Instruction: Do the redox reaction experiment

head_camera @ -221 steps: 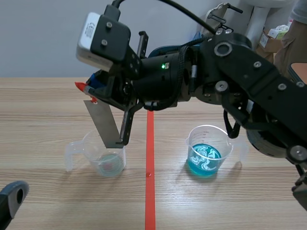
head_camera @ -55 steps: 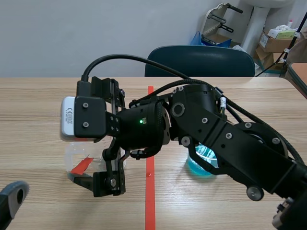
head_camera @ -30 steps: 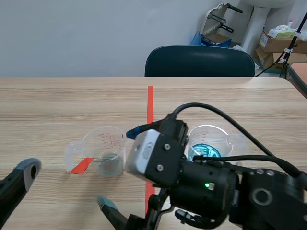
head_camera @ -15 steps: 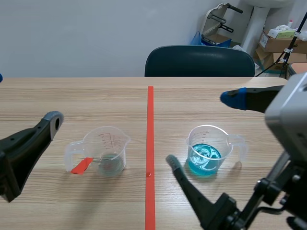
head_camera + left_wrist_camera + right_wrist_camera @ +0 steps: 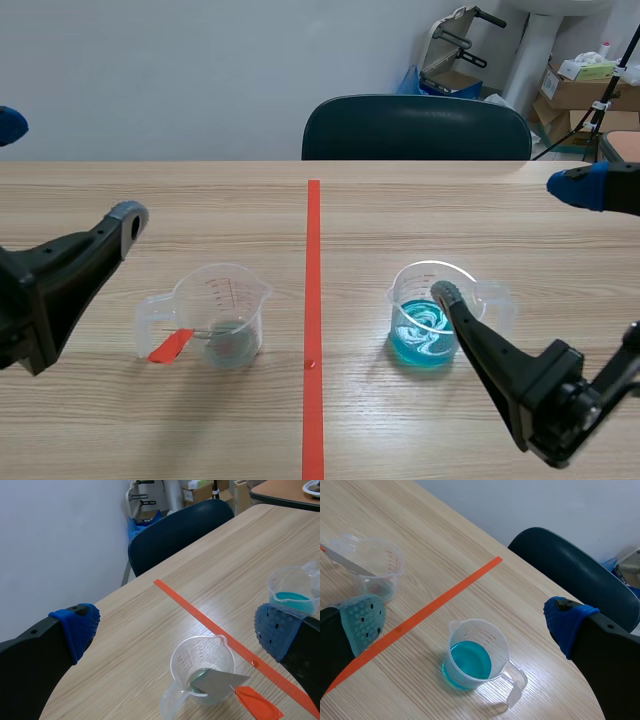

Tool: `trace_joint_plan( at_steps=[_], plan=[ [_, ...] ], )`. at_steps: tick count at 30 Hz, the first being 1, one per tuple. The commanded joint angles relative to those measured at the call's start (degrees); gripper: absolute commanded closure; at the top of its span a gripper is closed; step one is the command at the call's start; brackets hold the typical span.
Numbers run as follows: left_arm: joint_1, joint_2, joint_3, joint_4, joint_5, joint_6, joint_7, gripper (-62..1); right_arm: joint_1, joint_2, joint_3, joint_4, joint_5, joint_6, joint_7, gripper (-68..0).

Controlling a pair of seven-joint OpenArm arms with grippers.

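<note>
- Clear plastic measuring cup (image 5: 225, 312) stands on the wooden table (image 5: 150, 190), on the left arm's side of the orange-red tape line (image 5: 313, 300), with its handle turned away from the line.
- Thin metal strip (image 5: 218, 679) rests tilted in this cup. Its lower end is down inside, and its orange-red grip (image 5: 256, 703) sticks out over the rim by the handle.
- The bottom of this cup seems to hold a little pale liquid, though it is hard to be sure through the plastic.
- Second clear cup (image 5: 432, 312) stands across the line, well apart from the first. It holds bright blue liquid (image 5: 470, 661) to less than half its height, and its handle points away from the line.
- Left gripper (image 5: 177, 627) hangs above the table with its fingers spread wide and nothing between them. The strip's cup lies ahead of it and below, untouched.
- Right gripper (image 5: 464, 621) is also spread wide and holds nothing. The blue cup sits below the gap between its fingers, clear of both pads.
- Dark blue chair (image 5: 415, 125) stands at the table's far edge.
</note>
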Motion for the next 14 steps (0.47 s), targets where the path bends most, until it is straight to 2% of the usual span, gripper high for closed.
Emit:
trace_joint_plan(
  at_steps=[1,14],
  plan=[
    [0.4,0.0,0.2,0.8,-0.6,0.4,-0.6,-62.3,0.5,0.1,-0.3,0.1,0.4,-0.2,1.1,-67.9],
    [0.5,0.0,0.2,0.8,-0.7,0.4,-0.3,-62.3,0.5,-0.2,-0.3,0.1,0.4,-0.2,1.0,-67.9]
  ],
)
